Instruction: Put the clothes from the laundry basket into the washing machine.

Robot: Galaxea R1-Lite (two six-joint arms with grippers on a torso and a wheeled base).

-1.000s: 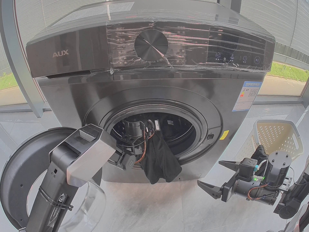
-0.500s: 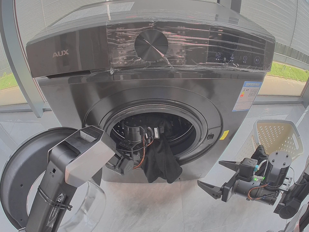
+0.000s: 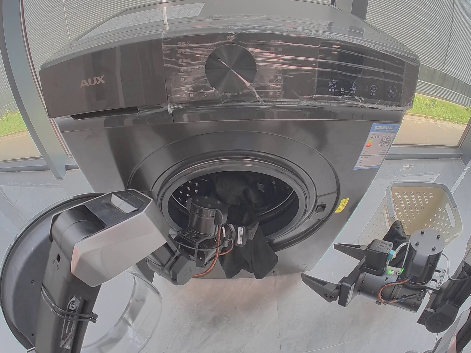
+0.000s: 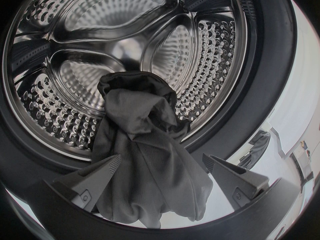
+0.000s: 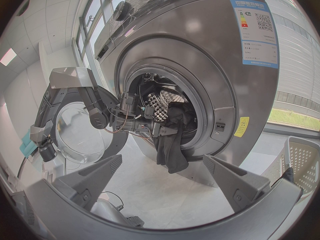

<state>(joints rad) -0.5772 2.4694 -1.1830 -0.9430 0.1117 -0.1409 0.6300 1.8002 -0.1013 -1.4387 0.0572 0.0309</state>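
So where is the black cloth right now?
In the head view's middle, the black cloth hangs over the bottom rim of the washing machine opening, part inside the drum, part dangling outside, just before the left end effector.

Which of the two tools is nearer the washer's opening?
The left tool, at the washer's rim beside the draped dark garment; the right tool hangs over the floor near the basket.

"The washing machine (image 3: 274, 138)?"
"Glossy grey metal. Its drum (image 4: 110, 14) is polished, dimpled steel."
"At its four o'clock?"
"The laundry basket (image 3: 422, 204), matt perforated plastic. The garment (image 4: 150, 164) is matt dark cloth."
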